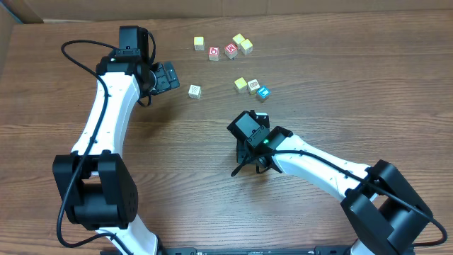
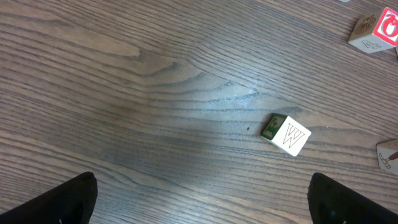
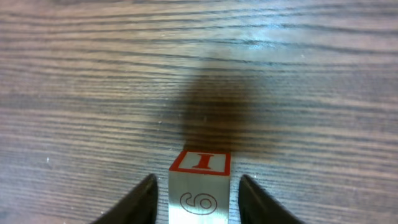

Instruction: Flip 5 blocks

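While the left end effector (image 1: 167,76) hangs wide open over the tabletop (image 1: 354,85) with nothing between its fingers, the W block (image 2: 286,135) lies alone just in front of it, left of centre in the overhead frame. Its cream top carries a grey letter W, and one side face is green. At the bottom of the right wrist frame, the I block (image 3: 199,198) stands between the fingers of the right end effector (image 3: 198,182). Its top face shows a red I in a red border, and the near face shows a grey 9 or 6 in an oval. A thin gap seems to show on either side, so whether it is gripped cannot be told. Right of centre in the overhead frame, a yellow block (image 1: 241,84), a grey-patterned block (image 1: 253,86) and a blue block (image 1: 263,93) lie in a tight row. Higher up, a first red cube (image 1: 214,53) and a second red cube (image 1: 231,50) sit side by side among pale cubes, their white marks too small to read.
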Tool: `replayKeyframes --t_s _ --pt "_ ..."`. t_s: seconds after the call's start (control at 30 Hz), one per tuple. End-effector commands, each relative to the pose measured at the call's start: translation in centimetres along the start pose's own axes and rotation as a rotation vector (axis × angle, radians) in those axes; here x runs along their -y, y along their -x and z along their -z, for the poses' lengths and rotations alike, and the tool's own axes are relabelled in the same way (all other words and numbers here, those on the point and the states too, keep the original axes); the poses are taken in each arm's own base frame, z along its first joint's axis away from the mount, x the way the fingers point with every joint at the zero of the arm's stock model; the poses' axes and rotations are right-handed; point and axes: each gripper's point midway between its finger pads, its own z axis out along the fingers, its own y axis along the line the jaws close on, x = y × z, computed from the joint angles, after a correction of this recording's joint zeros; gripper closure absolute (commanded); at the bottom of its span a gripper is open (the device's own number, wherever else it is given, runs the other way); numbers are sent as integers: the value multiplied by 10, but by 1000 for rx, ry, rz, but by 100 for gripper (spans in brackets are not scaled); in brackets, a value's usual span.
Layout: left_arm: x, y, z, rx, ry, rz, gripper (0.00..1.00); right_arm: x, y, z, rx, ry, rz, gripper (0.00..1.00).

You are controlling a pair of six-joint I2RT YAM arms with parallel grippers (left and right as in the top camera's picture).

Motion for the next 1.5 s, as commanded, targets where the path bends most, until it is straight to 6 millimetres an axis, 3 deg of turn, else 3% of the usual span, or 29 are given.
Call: replayKeyframes --t_s 0.0,0.13,0.2,0.27,0.4,0.53,0.73,1.13,1.27,1.47 --pt "2 6 1 15 5 19 0 1 1 -1 14 -9 25 49" --pt "2 6 1 16 6 19 0 -12 20 13 36 38 120 43" --pt "2 6 1 16 6 19 0 -20 43 30 62 65 144 34" --pt "2 6 1 15 5 19 0 -23 78 55 109 89 155 32" --pt "2 6 1 16 6 19 0 -16 139 101 214 122 156 32" --pt "2 6 1 16 6 19 0 3 177 114 304 133 194 32" --pt "2 6 1 16 6 19 0 32 194 79 284 84 238 27" --pt "2 6 1 16 6 19 0 33 188 -27 186 63 307 23" --pt "2 6 1 16 6 19 0 32 189 -39 191 64 308 23" --pt "2 6 1 16 5 19 0 29 195 -40 217 73 307 26"
